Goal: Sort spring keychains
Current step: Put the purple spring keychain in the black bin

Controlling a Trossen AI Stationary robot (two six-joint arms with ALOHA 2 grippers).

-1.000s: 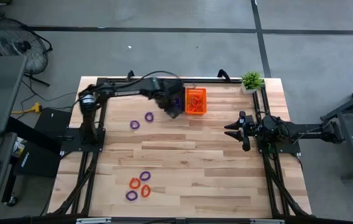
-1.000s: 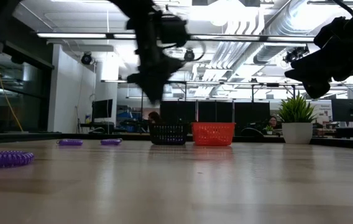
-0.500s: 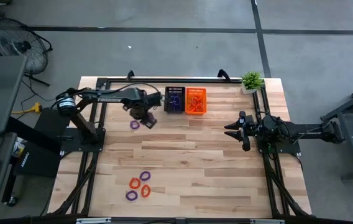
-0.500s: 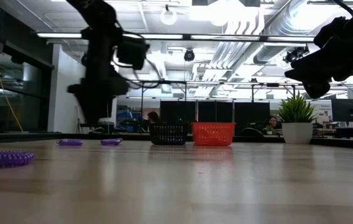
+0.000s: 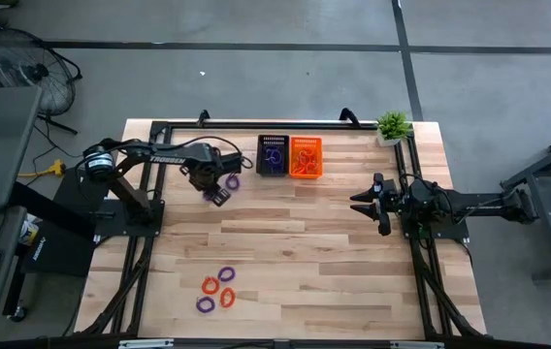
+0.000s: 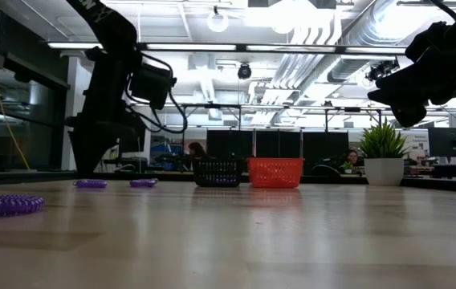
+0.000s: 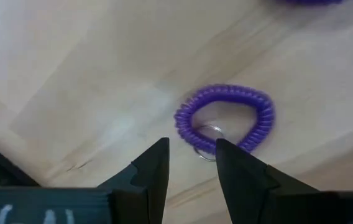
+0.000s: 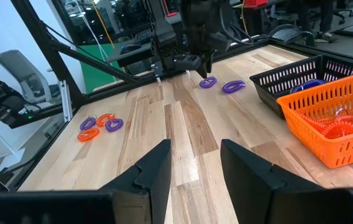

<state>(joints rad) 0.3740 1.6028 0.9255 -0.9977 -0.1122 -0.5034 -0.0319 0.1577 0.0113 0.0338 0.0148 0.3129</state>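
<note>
Partway through, I'd say. At the lower left of the high view a cluster of spring keychains (image 5: 216, 288), orange and purple mixed, lies unsorted on the table (image 5: 334, 262). Further up, the left gripper (image 5: 216, 192) hangs over a purple keychain (image 7: 225, 123), fingers parted with a gap between them and nothing caught; a second purple ring (image 5: 233, 181) lies just beside it. At upper centre the black basket (image 5: 273, 155) already holds purple coils and the orange basket (image 5: 306, 157) orange ones. At mid right the right gripper (image 5: 360, 205) waits, fingers apart. From above, the arm hides the targeted ring, and the basket counts are unreadable.
</note>
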